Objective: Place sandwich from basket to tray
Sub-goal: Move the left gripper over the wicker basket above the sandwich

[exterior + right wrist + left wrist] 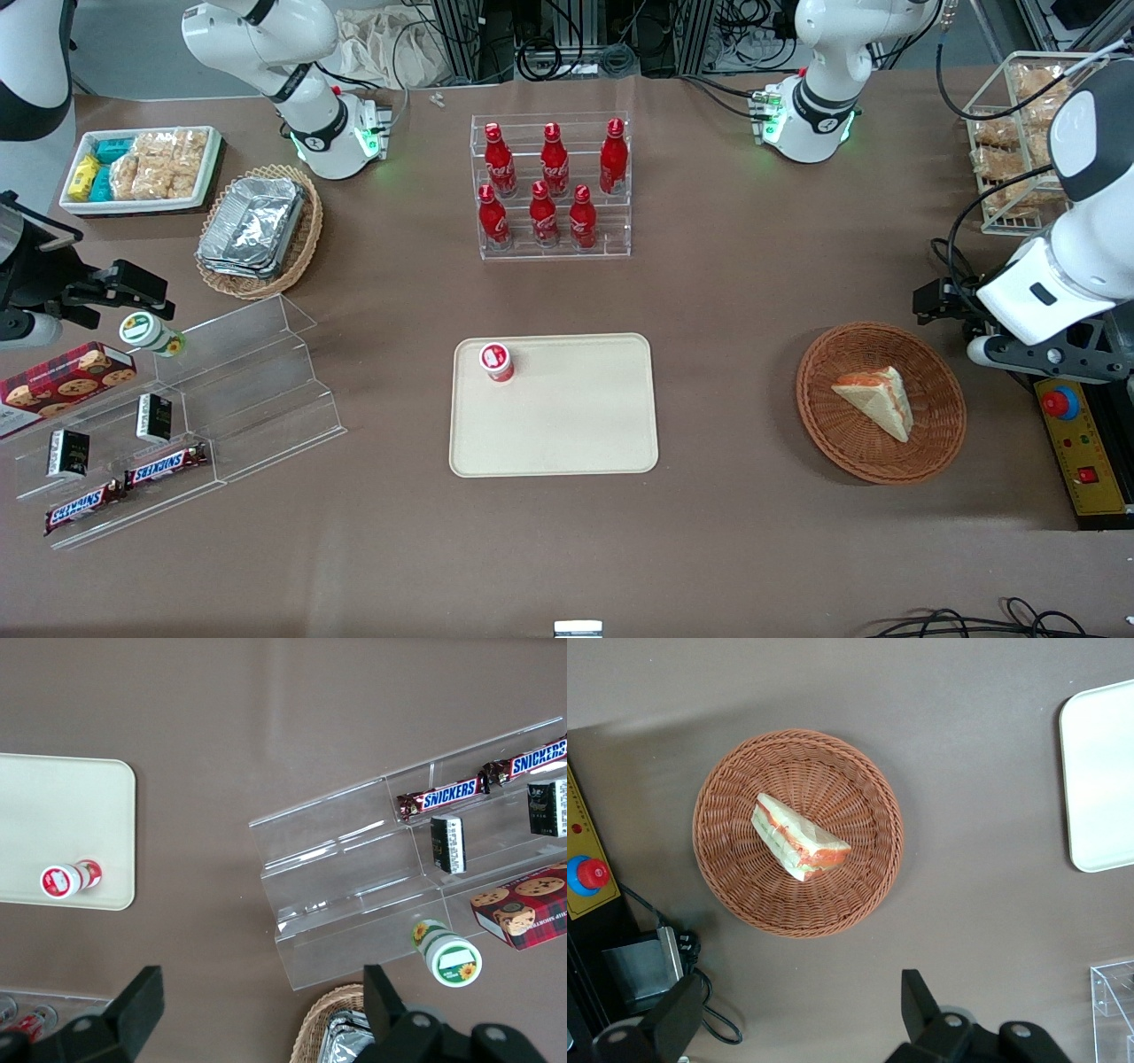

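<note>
Brown tabletop: sandwich (799, 837) in basket (722, 868), wide-spread gripper (799, 1019) above, apart.

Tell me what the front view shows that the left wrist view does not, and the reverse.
Of these two views, only the front view shows the red cup standing on the tray, the cola bottles in their rack, and the snack shelf.

Both views show the claw open, above the bare table beside the basket.

Both show the sandwich lying in the basket, the tray, and the red button box.
</note>
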{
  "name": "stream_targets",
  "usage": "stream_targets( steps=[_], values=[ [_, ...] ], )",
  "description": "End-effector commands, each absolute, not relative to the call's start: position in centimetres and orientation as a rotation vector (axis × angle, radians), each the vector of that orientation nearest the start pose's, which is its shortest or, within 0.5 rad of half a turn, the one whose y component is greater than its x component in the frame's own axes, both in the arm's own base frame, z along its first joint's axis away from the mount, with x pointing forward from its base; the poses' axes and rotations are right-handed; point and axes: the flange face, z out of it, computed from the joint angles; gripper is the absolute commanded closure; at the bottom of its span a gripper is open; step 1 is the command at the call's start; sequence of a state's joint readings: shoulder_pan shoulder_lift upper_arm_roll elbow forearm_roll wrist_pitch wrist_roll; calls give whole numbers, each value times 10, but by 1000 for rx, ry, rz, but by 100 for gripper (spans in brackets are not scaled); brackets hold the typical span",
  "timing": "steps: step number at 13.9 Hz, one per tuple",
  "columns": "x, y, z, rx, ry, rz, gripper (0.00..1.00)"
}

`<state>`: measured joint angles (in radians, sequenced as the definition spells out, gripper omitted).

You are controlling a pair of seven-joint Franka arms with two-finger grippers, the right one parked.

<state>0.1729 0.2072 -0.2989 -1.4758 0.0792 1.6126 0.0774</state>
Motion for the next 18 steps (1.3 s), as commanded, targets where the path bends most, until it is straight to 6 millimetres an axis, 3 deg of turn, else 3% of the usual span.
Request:
stream_targets(
  steps=[1, 3, 7, 13, 15, 18],
  values=[
    [617, -52, 561, -3121, 293, 96, 0],
    [617, -46, 561, -3122, 286, 98, 0],
    [622, -40, 533, -3123, 123, 165, 0],
    [620, -17, 445, -3110, 51, 134, 0],
    [614, 1, 413, -3104, -50, 115, 0],
    [609, 1, 370, -3098, -326, 31, 0]
  ],
)
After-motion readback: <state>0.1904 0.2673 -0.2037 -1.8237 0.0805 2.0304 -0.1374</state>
